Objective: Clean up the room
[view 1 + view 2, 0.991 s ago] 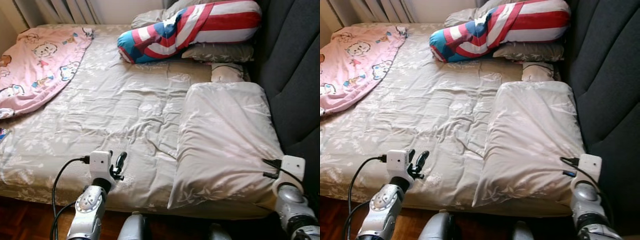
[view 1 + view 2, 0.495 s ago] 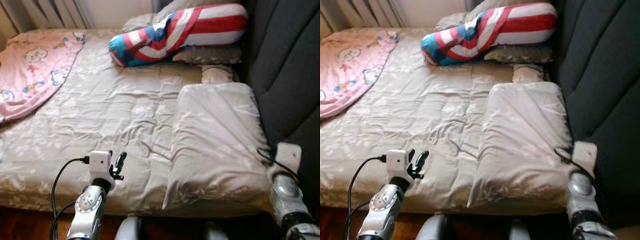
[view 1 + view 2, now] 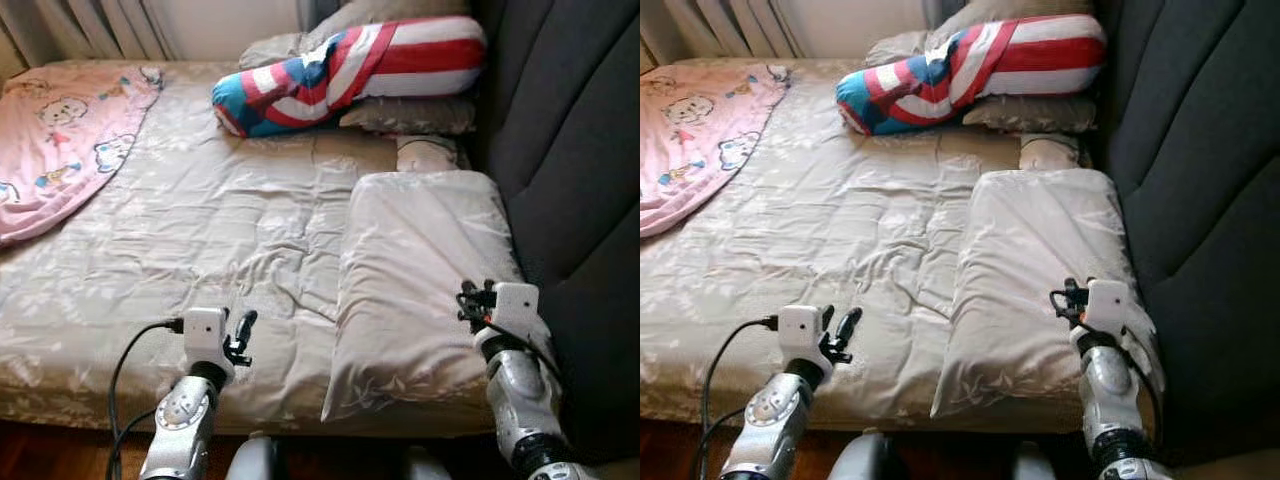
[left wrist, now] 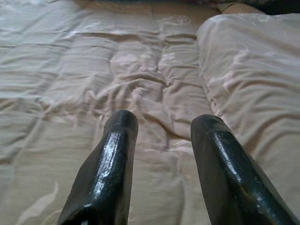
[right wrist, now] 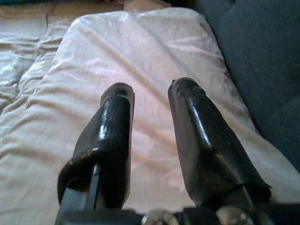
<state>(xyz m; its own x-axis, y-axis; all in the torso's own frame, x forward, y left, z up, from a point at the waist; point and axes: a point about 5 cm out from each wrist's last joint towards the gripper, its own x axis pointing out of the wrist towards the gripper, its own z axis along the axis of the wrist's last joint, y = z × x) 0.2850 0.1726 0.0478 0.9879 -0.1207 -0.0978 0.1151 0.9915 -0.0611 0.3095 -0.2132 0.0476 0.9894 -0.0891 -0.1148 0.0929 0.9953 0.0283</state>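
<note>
I am holding my right gripper [image 5: 149,96], fingers parted and empty, just above the large beige rectangular fabric pillow [image 3: 420,270] directly beneath it.

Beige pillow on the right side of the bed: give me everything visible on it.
The pillow is large, rectangular and soft, in a shiny beige cover with a faint leaf print that matches the bedspread. It lies flat and lengthwise on the bedspread, its long side close to the dark headboard, its near end by the bed's front edge. The cover is lightly creased. The right end effector, open, hovers over its near right part; contact is unclear. A smaller cushion sits at its far end.
</note>
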